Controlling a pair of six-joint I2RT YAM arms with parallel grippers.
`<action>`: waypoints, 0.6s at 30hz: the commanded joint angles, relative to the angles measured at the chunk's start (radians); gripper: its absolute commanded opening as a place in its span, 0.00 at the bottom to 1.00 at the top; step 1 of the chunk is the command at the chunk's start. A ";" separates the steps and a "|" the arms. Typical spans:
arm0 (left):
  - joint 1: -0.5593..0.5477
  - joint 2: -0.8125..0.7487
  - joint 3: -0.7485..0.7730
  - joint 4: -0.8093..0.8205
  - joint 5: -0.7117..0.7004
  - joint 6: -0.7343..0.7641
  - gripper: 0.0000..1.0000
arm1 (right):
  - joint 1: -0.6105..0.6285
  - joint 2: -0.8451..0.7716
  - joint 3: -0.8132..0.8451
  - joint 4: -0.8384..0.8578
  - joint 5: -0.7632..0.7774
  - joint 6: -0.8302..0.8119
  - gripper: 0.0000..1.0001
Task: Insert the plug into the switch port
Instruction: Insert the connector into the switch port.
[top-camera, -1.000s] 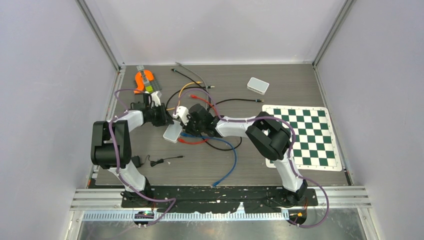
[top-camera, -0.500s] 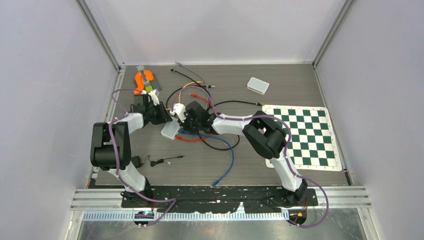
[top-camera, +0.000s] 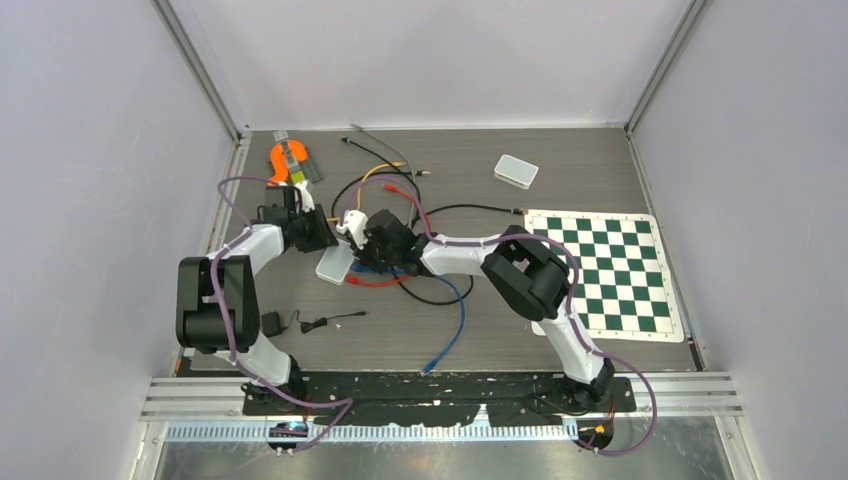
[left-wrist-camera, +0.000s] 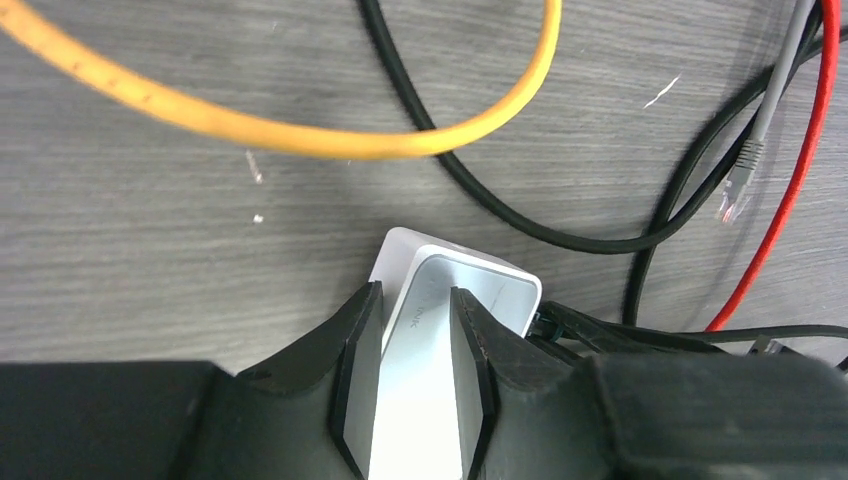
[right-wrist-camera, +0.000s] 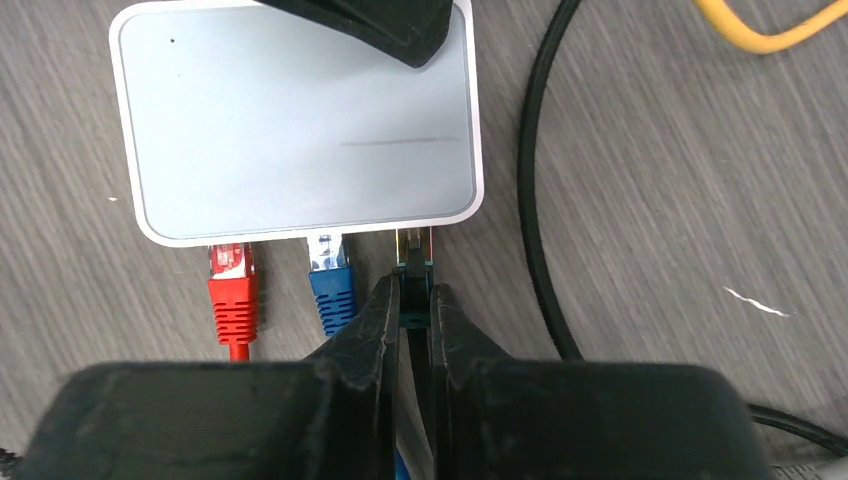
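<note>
The white switch lies on the table between the arms, also in the right wrist view and the left wrist view. My left gripper is opening around the switch's edge; in the top view it sits at the switch's far side. My right gripper is shut on a black plug whose tip is at the switch's third port. A red plug and a blue plug sit in the two ports to its left. In the top view the right gripper is at the switch's right side.
Loose cables lie around the switch: yellow, black, red and a grey one with a clear plug. A second white box sits far back, an orange tool at the back left, a chessboard at the right.
Both grippers and the switch have shifted left together. The left gripper has opened a little; the right grip is unchanged.
</note>
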 joint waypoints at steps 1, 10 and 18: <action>-0.024 -0.053 -0.014 -0.242 0.217 -0.119 0.33 | 0.040 -0.021 0.092 0.288 -0.022 0.068 0.11; 0.083 -0.171 -0.017 -0.252 0.130 -0.157 0.47 | 0.041 -0.126 -0.012 0.280 0.029 0.066 0.47; 0.085 -0.314 0.037 -0.303 0.038 -0.084 0.57 | 0.038 -0.405 -0.148 0.140 0.154 0.126 0.64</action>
